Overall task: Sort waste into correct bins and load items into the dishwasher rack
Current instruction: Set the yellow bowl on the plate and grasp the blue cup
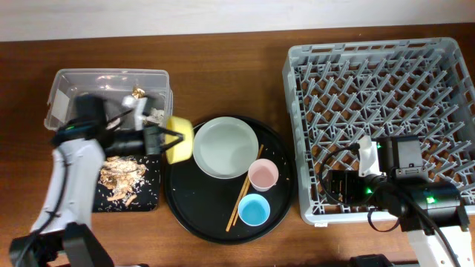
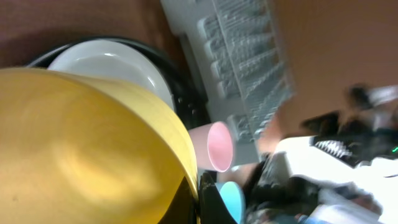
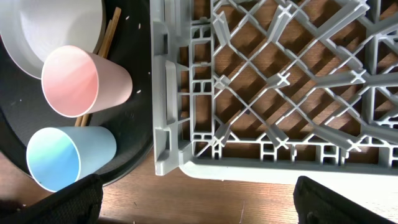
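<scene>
My left gripper [image 1: 169, 139] is shut on the small yellow bowl [image 1: 179, 139] and holds it tipped on its side at the left rim of the round black tray; the bowl fills the lower left of the left wrist view [image 2: 81, 149]. The grey-green plate [image 1: 225, 147], pink cup [image 1: 263, 175], blue cup [image 1: 254, 210] and wooden chopsticks [image 1: 243, 194] lie on that tray. The clear tub [image 1: 89, 81] holds a brown-gold wrapper [image 1: 136, 94] and white tissue [image 1: 155, 114]. Food scraps [image 1: 121, 176] lie in the shallow black tray [image 1: 148, 199]. My right gripper [image 3: 193, 199] is open over the front-left corner of the grey rack [image 1: 386, 119].
The large round black tray [image 1: 215, 222] sits between the bins and the rack. The rack's near wall [image 3: 249, 163] lies just ahead of my right fingers, with the pink cup [image 3: 81, 81] and blue cup [image 3: 65, 155] to its left.
</scene>
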Tool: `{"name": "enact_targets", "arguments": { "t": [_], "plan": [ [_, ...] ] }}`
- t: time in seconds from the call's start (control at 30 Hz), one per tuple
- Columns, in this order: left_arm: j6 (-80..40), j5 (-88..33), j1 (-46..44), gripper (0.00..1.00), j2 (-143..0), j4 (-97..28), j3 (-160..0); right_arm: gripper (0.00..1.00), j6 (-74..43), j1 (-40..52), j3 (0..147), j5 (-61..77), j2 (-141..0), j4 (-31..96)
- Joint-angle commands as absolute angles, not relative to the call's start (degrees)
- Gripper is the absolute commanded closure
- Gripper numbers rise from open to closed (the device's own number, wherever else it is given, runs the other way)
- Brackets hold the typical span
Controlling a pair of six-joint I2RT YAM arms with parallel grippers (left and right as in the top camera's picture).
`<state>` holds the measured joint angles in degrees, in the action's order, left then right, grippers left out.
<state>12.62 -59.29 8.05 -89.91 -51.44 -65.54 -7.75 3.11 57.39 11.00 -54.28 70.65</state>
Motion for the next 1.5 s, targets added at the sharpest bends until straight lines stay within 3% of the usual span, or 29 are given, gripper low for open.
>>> {"name": "enact_targets", "arguments": {
  "t": [0.0, 0.2, 0.33, 0.4, 0.43, 0.5, 0.53, 0.6, 0.73, 0.8, 1.0, 1.07, 1.1, 1.13, 1.17, 1.2, 1.47],
  "plan": [
    [8.14, -41.71, -4.71, 1.0, -88.68, -45.3, -68.16, 0.01, -7.99, 3.38, 58.52, 10.52, -53.95, 70.76],
    [5.61, -7.6, -27.7, 1.0, -92.49, -38.04, -68.07, 0.01, -8.01, 3.38, 58.52, 10.55, -53.95, 70.78],
    [5.58, -6.79, -29.74, 0.99, -97.27, -36.67, -68.07, 0.01, -8.01, 3.38, 58.52, 10.52, -53.95, 71.09],
    [5.58, -6.79, -29.85, 0.91, -98.37, -36.67, -68.07, 0.01, -8.01, 3.38, 58.52, 10.55, -53.95, 71.18],
    [5.58, -6.79, -29.85, 0.85, -98.37, -36.69, -68.07, 0.01, -8.01, 3.38, 58.52, 10.55, -53.95, 71.2],
    [5.58, -6.81, -29.85, 0.61, -97.82, -37.45, -68.12, 0.01, -8.01, 3.38, 58.52, 10.55, -53.95, 71.2],
    [5.56, -6.81, -29.85, 0.58, -96.9, -39.03, -68.73, 0.01, -8.01, 3.38, 58.52, 10.52, -53.95, 71.22],
    [1.89, -6.85, -29.85, 0.56, -94.83, -44.05, -71.24, 0.01, -7.99, 3.38, 58.52, 10.52, -53.95, 71.33],
    [0.6, -18.65, -29.91, 0.44, -87.33, -52.51, -72.44, 0.01, -7.99, 3.38, 58.52, 10.5, -54.0, 71.4],
    [0.6, -18.9, -31.79, 0.44, -87.42, -58.02, -71.22, 0.01, -7.99, 3.38, 58.52, 10.52, -54.0, 71.42],
    [-0.93, -18.9, -38.76, 0.44, -87.42, -54.52, -59.02, 0.01, -7.99, 3.38, 58.52, 10.52, -54.0, 72.12],
    [-0.93, -18.87, -39.77, 0.45, -87.42, -51.64, -56.07, 0.01, -7.99, 3.38, 58.52, 10.52, -54.0, 72.53],
    [-0.93, -18.87, -39.75, 0.51, -87.42, -50.35, -54.98, 0.01, -7.99, 3.38, 58.52, 10.52, -54.0, 72.66],
    [-0.93, -18.87, -39.75, 0.63, -87.42, -49.28, -54.17, 0.01, -8.01, 3.38, 58.52, 10.52, -54.0, 72.69],
    [-2.61, -18.7, -39.75, 0.96, -87.42, -47.94, -53.39, 0.01, -7.99, 3.38, 58.52, 10.52, -54.0, 72.69],
    [-3.38, -18.68, -39.75, 0.99, -87.42, -47.11, -53.39, 0.01, -7.99, 3.38, 58.52, 10.52, -54.0, 72.69],
    [-3.84, -18.7, -35.77, 1.0, -83.42, -52.73, -56.99, 0.01, -7.99, 3.38, 58.52, 9.69, -54.0, 72.64]
  ]
}}
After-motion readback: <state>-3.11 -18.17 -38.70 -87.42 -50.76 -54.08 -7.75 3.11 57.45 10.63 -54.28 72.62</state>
